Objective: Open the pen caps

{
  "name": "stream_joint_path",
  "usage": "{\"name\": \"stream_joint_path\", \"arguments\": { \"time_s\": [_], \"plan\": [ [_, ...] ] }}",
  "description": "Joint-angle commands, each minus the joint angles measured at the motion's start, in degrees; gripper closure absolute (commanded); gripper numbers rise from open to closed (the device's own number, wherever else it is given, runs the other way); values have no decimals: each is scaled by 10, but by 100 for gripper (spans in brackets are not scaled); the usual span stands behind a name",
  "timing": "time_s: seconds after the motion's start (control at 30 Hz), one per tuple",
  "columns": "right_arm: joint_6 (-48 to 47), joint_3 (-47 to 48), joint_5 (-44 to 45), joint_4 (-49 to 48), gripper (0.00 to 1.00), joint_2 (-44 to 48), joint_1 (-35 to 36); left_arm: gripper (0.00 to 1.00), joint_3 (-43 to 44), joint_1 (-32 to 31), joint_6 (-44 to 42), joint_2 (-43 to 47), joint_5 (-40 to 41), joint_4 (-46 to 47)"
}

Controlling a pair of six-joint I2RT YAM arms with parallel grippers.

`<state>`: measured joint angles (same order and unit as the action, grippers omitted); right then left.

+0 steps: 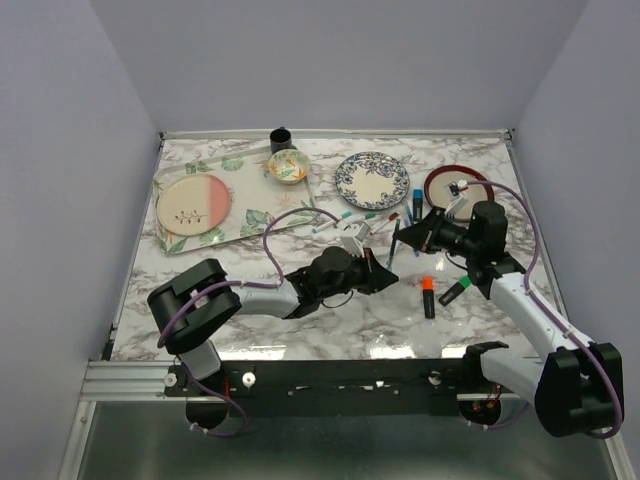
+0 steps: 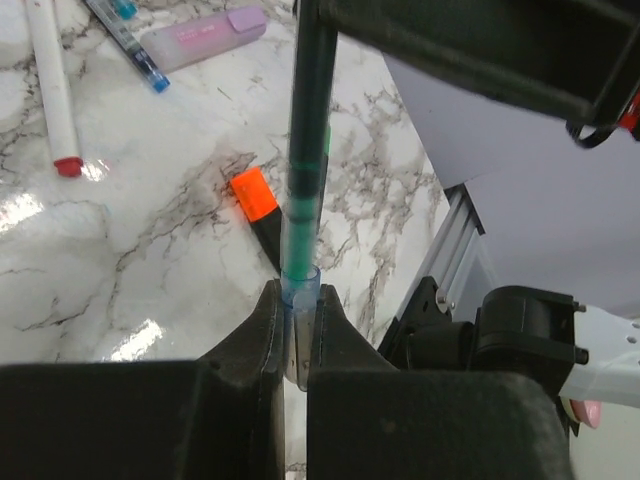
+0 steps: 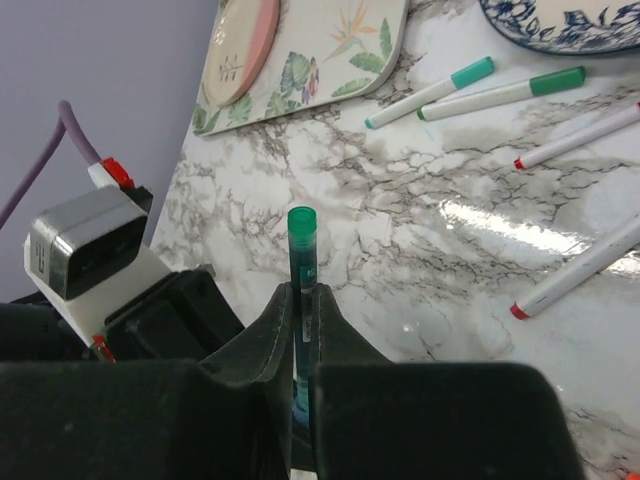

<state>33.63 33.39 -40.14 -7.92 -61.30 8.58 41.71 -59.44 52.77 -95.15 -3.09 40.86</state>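
Pale walls are enclosing a marbled tabletop (image 1: 200, 320) in the top external view. A leaf-patterned tray (image 1: 255, 215) is lying at the far left, carrying a pink plate (image 1: 193, 205) and a small bowl (image 1: 288, 166), with a black cup (image 1: 281, 137) standing just behind it. A blue-patterned plate (image 1: 372, 180) and a dark red plate (image 1: 445, 185) are sitting further right. The left gripper (image 1: 385, 274) and right gripper (image 1: 410, 240) are meeting near the middle, sharing 1 green pen (image 1: 393, 245). An orange highlighter (image 1: 428, 296) and a green highlighter (image 1: 454, 291) are lying near each other by the right arm.

From the left wrist, the left gripper (image 2: 297, 310) is showing its jaws clenched on the clear bluish end piece (image 2: 299, 285) of the green pen (image 2: 310, 120), which is rising into the right gripper's black body above. I cannot tell whether that piece is the cap. The orange highlighter's orange cap (image 2: 253, 193) is sitting on its black body on the tabletop behind. A lilac highlighter (image 2: 205, 38) is lying further off.

From the right wrist, the right gripper (image 3: 303, 295) is grasping the same pen's barrel, its jaws pressed tight, with the green tip (image 3: 302, 225) sticking out beyond them. On the tabletop beyond, 2 white pens are lying side by side wearing a teal cap (image 3: 472, 72) and a green cap (image 3: 557, 80); 2 red-tipped pens (image 3: 580, 135) are lying nearer.
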Motion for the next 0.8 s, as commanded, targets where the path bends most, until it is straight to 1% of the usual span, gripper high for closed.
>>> {"name": "stream_joint_path", "arguments": {
  "time_s": [0.0,0.1,0.17,0.23,0.3,0.33,0.37,0.4,0.43,0.47,0.5,0.53,0.63,0.67,0.73,0.77],
  "plan": [
    [4,7,81,-17,100,13,-18,100,-17,-25,-23,7,-52,-30],
    [16,13,93,-19,100,14,-26,100,-40,-48,-21,7,-63,-31],
    [23,14,96,-24,100,13,-31,100,-64,-57,-17,12,-56,-28],
    [16,17,96,-23,100,10,-32,100,-103,-66,-5,24,-26,-11],
    [-7,24,96,-8,99,3,-32,100,-132,-64,8,58,-1,-8],
    [-22,27,87,-2,99,-1,-31,100,-155,-62,9,74,41,-18],
    [-41,28,73,-2,99,-5,-32,100,-163,-58,9,110,61,-37],
    [-86,37,54,5,100,-20,-32,100,-168,-53,10,129,84,-90],
    [-108,41,15,13,99,-28,-30,100,-174,-39,9,147,101,-119],
    [-125,47,-4,31,99,-38,-30,100,-177,-30,9,180,132,-150],
    [-158,58,-22,41,99,-61,-29,100,-178,-17,10,196,144,-206],
    [-174,63,-50,50,100,-71,-25,100,-183,7,11,209,151,-231],
    [-227,92,-46,107,99,-109,6,100,-202,57,21,252,170,-313],
    [-237,98,-37,127,99,-116,30,100,-207,90,30,271,176,-330],
    [-254,107,-15,134,100,-130,56,100,-223,116,37,288,192,-371],
    [-256,111,9,135,99,-137,84,100,-226,135,57,304,201,-387]
  ]
}}
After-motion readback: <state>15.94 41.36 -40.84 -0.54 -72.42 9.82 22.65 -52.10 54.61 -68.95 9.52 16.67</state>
